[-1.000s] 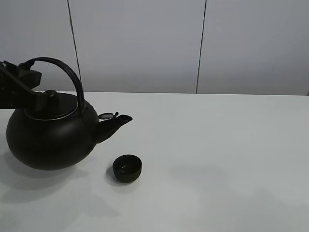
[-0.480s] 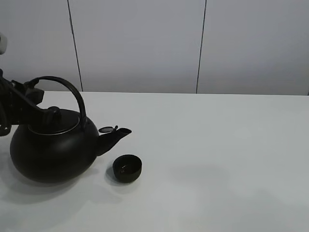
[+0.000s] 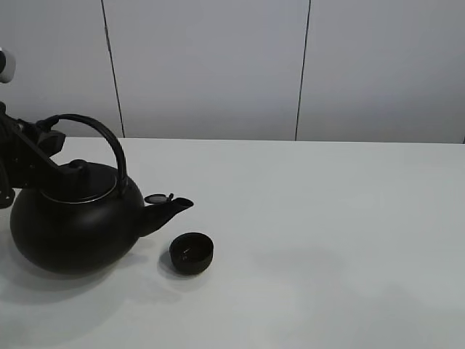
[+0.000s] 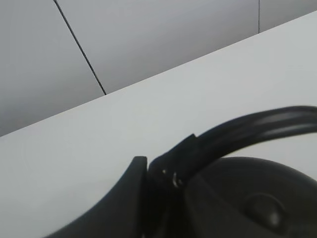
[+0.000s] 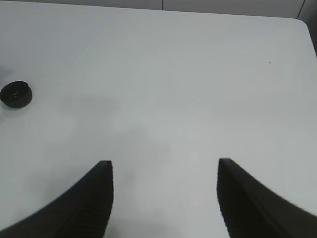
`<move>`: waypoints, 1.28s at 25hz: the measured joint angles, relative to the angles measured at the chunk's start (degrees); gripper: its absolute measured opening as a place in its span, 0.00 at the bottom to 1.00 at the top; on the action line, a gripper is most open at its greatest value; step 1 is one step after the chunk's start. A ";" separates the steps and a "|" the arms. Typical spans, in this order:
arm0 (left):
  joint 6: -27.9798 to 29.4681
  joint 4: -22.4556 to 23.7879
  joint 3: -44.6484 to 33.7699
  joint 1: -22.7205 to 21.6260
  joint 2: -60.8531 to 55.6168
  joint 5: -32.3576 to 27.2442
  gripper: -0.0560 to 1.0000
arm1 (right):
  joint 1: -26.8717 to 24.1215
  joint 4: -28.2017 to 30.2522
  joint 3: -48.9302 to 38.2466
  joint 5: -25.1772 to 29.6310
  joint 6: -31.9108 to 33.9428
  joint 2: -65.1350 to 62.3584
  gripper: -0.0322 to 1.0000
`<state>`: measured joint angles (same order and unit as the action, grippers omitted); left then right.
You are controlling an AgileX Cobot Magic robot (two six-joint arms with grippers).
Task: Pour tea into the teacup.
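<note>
**Kettle gripped, cup sitting just off the spout**

The teacup point(image 3: 191, 253) is upright on the white table point(image 3: 349, 240), front-left. It's just beside the tip of the spout point(image 3: 173, 206) and a bit in front of it, not under it, and clear of the kettle's belly.

The kettle point(image 3: 73, 225) looks roughly level with its spout aimed the cup's way, so I'd call this lined up for a pour, not pouring. The little flap point(image 3: 156, 198) on the spout stands open, so the tea has a way out.

My left gripper point(image 4: 166, 173) is clamped tight on the arched handle point(image 3: 102, 138) near its back end, away from the spout. That makes sense to me, since lifting from back there should pitch the spout down. I can't tell whether the base is resting on the table or barely off it.

The right gripper point(image 5: 163, 198) hangs over bare table well off to the right, jaws apart and holding nothing. I'd guess it's just parked out of the way.
</note>
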<state>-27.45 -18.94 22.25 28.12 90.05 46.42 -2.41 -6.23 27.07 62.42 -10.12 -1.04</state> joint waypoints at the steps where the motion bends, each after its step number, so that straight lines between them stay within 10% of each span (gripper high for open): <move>1: -0.20 0.00 0.00 0.00 0.00 0.00 0.16 | 0.00 0.00 0.00 0.00 0.00 0.00 0.44; 32: -7.40 2.07 0.00 -1.57 0.00 -0.29 0.16 | 0.00 0.00 0.00 0.00 0.00 0.00 0.44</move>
<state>-34.85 -16.87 22.25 26.55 90.05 46.13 -2.41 -6.23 27.07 62.42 -10.12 -1.04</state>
